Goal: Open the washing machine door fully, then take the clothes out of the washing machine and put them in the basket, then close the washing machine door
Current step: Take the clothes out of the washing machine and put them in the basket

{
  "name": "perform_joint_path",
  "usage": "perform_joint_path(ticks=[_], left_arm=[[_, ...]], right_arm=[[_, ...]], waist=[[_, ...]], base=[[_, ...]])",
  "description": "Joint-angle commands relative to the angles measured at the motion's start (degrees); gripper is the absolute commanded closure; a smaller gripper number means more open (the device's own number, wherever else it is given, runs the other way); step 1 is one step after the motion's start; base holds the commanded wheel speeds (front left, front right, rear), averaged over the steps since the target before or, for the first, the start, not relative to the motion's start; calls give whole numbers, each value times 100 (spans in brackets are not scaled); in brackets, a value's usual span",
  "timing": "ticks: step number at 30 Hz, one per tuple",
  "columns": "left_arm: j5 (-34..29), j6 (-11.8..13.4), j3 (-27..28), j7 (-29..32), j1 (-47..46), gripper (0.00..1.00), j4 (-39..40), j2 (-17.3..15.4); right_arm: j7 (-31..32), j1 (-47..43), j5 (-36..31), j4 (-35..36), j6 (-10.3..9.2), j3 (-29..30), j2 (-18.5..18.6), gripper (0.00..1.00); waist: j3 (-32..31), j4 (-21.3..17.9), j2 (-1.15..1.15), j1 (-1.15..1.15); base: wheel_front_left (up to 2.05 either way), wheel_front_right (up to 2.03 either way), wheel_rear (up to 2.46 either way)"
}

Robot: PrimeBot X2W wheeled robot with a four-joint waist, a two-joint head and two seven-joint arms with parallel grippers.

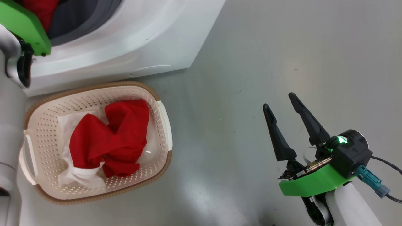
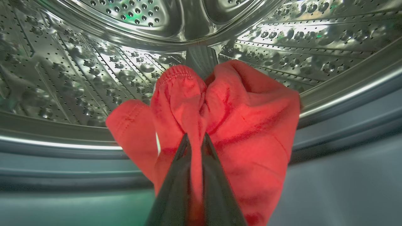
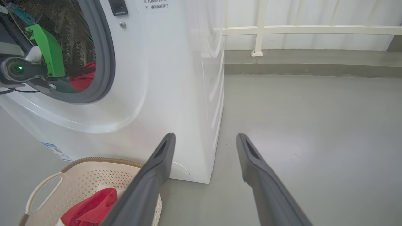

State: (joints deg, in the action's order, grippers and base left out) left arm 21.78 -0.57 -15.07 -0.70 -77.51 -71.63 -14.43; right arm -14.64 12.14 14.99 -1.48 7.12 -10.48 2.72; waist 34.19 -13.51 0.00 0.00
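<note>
Inside the washing machine (image 3: 163,78), the left end effector (image 2: 194,135) is pinched together on a fold of a red cloth piece (image 2: 251,125), its two dark fingers squeezing the fabric between them. The cloth sits at the front of the perforated steel drum (image 2: 94,78), just behind the grey rubber ring (image 3: 105,62). On the floor (image 1: 251,62) just in front of the machine stands the cream basket (image 1: 94,86), holding bunched red clothes (image 1: 116,138) over a white cloth piece (image 1: 81,177). The right end effector (image 1: 279,101) hovers over bare floor, well apart from the basket, with its fingers spread wide and holding nothing.

Judging progress: the drum mouth is reachable, so opening the door looks done. Unloading seems well along, with several pieces in the basket. The gripped red piece has yet to be lifted out and dropped into the basket. Whether more cloth lies deeper in the drum cannot be told. Closing the door comes last.
</note>
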Motion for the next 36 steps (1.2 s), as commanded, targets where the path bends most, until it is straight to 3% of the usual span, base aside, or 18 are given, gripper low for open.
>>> perform_joint_path(ticks=[1,14,23,29,36], left_arm=[[32,-35,28,-154,70,100,169,-200],[112,-137,-11,-886,252,100,403,-205],[132,-62,-25,-1256,601,100,753,-220],[107,70,1,-1400,1047,100,1413,-269],[60,280,131,-1427,1863,100,2736,-361]], right_arm=[[-36,-10,47,109,36,-131,16,0],[-36,-21,42,82,36,-110,16,0],[-36,-34,13,23,36,-104,16,0],[-36,-63,0,9,36,-78,16,0],[-36,-126,-5,8,36,-32,16,0]], waist=[[-29,27,0,0],[-180,179,0,0],[-366,252,0,0],[-531,304,0,0],[-775,381,0,0]], base=[[0,0,0],[0,0,0],[0,0,0],[0,0,0],[0,0,0]])
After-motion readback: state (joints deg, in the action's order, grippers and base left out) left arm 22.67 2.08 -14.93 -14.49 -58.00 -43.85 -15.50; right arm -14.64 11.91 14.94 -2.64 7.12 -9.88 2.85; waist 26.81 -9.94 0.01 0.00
